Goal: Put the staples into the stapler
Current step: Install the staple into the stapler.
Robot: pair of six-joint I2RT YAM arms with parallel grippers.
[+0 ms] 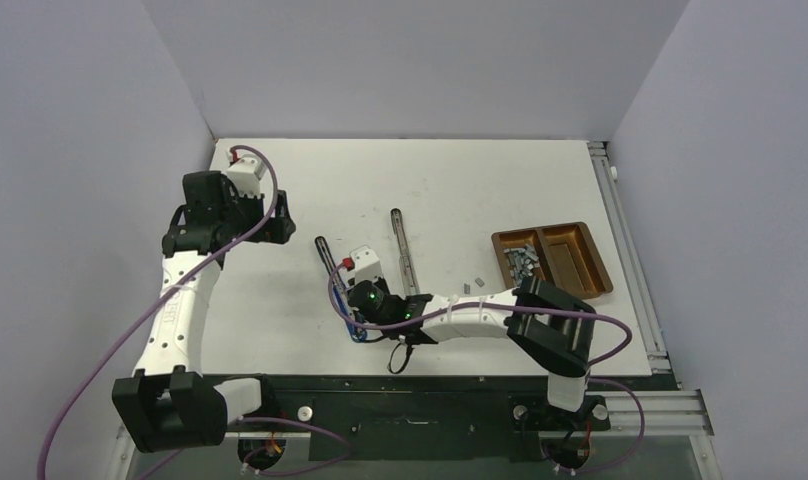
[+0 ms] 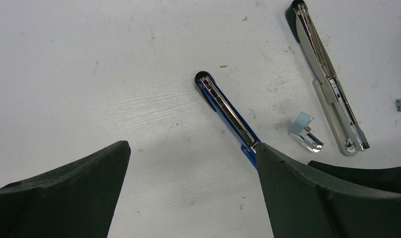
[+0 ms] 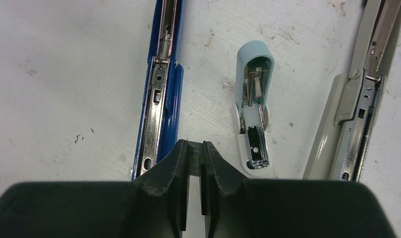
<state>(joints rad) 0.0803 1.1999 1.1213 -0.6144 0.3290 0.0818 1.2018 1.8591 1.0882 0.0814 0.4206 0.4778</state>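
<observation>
A long blue stapler point(image 1: 330, 268) point(image 2: 228, 111) point(image 3: 161, 84) lies opened flat, its metal channel facing up. My right gripper point(image 1: 368, 318) point(image 3: 197, 148) sits just right of the stapler's near end. It is shut on a small ribbed grey strip of staples point(image 3: 196, 157) pinched at its tips. More staples point(image 1: 520, 260) lie heaped in a brown tray point(image 1: 578, 262) at the right. My left gripper point(image 1: 275, 224) point(image 2: 192, 145) hangs wide open to the left of the blue stapler, above bare table, with nothing between its fingers.
A long beige stapler point(image 1: 404, 250) point(image 2: 332, 89) point(image 3: 362, 99) lies open to the right of the blue one. A small pale blue stapler point(image 2: 303, 133) point(image 3: 253, 99) lies between them. Loose staple bits point(image 1: 467, 287) point(image 2: 400, 104) lie near the tray.
</observation>
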